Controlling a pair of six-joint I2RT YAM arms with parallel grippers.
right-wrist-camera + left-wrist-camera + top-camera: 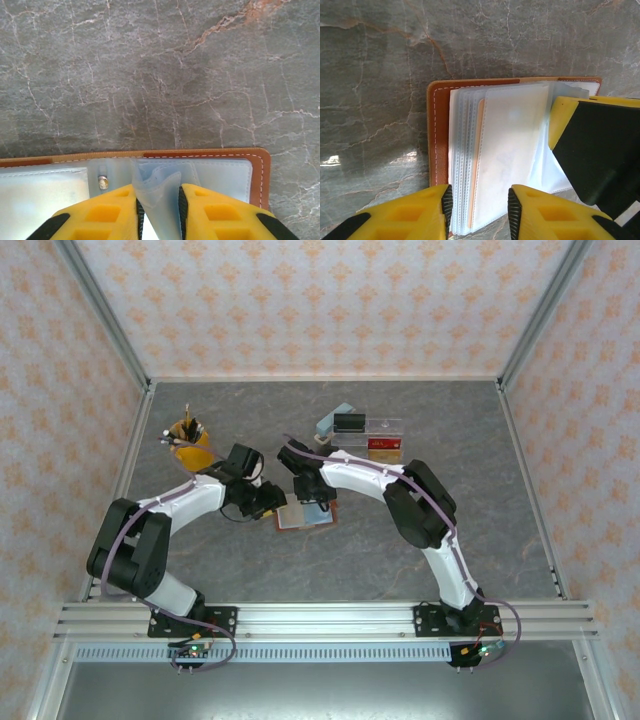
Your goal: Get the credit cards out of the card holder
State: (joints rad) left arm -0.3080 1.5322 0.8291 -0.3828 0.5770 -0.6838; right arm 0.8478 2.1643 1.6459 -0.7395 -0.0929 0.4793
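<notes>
The card holder [439, 130] lies open on the desk [380, 50], directly beneath both pincers. Its stitched reddish-brown leather edge sits just outside the left pincer's [480, 212] fingers. A fan of clear, floppy plastic sleeves [512, 135] runs between those fingers; I cannot tell whether they grip it or merely straddle it. One tan credit card [479, 145] shows edge-on inside a sleeve, just ahead of that pincer. The right pincer [159, 210] is clamped on a rucked-up fold of sleeve, with a small metal stud [103, 182] just to its left.

My worry is that I am on slick film, not rigid card. A pull could lift the whole light holder, stretch or tear a sleeve along its dotted seam, or simply slip off. The smooth, marble-patterned desk probably gives the leather little friction.
</notes>
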